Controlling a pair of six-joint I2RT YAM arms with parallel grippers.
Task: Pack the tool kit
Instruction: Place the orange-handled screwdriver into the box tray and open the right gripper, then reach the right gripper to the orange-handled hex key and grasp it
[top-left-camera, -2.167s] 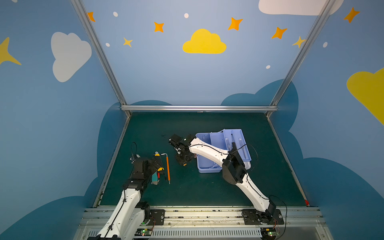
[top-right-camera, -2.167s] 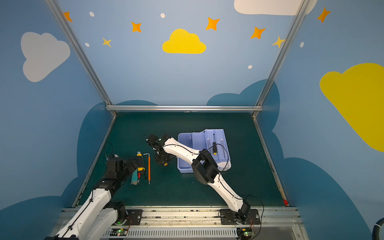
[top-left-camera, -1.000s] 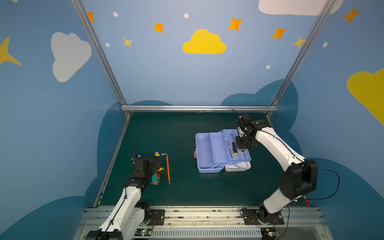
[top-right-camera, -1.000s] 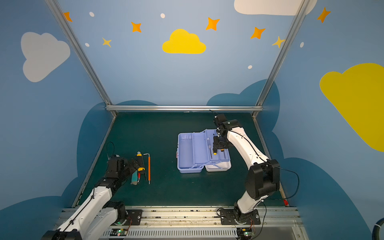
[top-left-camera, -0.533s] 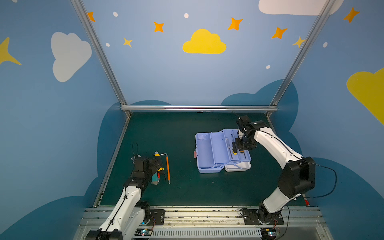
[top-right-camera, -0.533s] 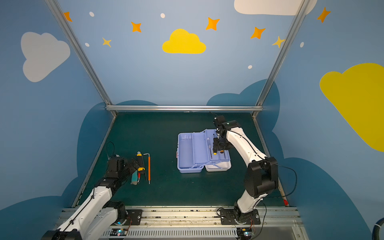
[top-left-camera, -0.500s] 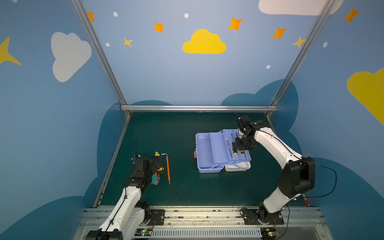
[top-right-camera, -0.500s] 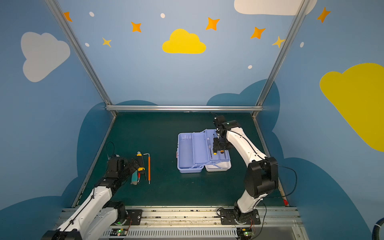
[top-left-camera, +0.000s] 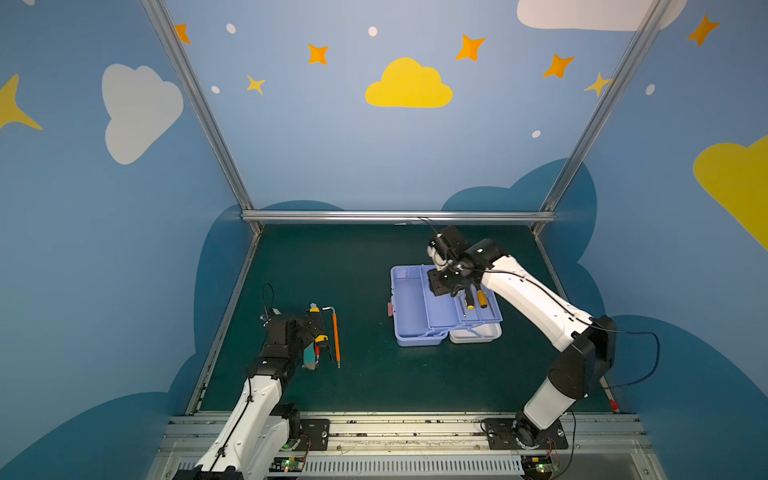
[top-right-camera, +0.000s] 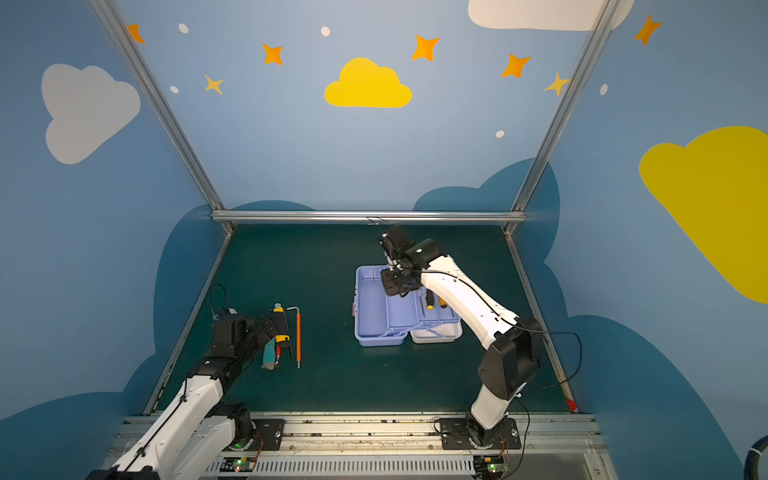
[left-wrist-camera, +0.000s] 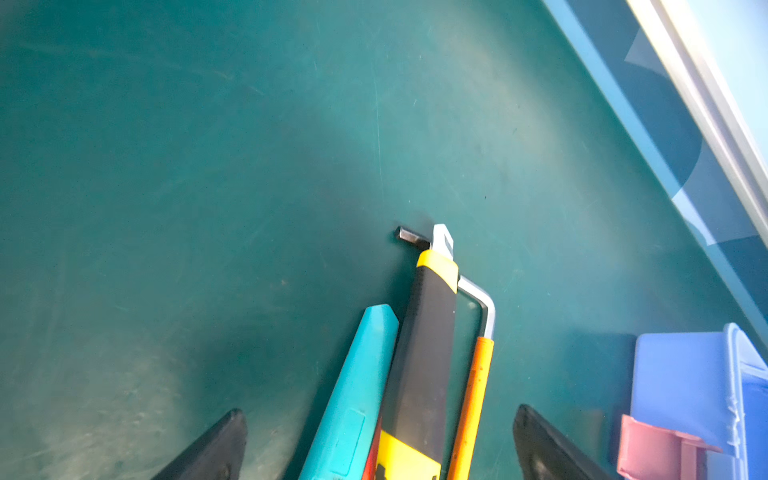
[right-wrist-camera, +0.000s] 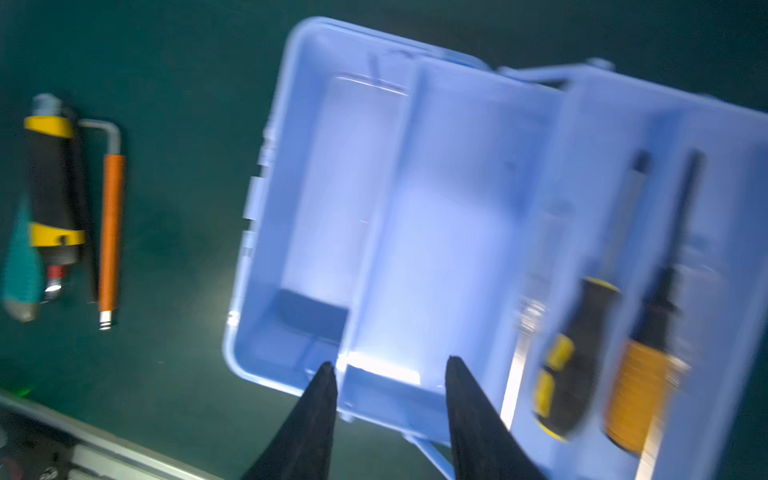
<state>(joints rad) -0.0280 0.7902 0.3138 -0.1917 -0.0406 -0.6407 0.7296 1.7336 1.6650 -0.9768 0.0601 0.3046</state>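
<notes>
One open tool kit (top-left-camera: 417, 341), two screwdrivers (right-wrist-camera: 577, 357) inside, one orange wrench (top-left-camera: 336, 336) outside, left jaws apart, right jaws apart

Lavender-blue case (top-left-camera: 409, 307), orange wrench (top-left-camera: 336, 338)

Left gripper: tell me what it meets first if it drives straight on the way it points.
The left gripper would probably meet the black-and-yellow tool first: it lies between the open jaws, teal knife and orange wrench beside it. Height above them is unclear.
</notes>
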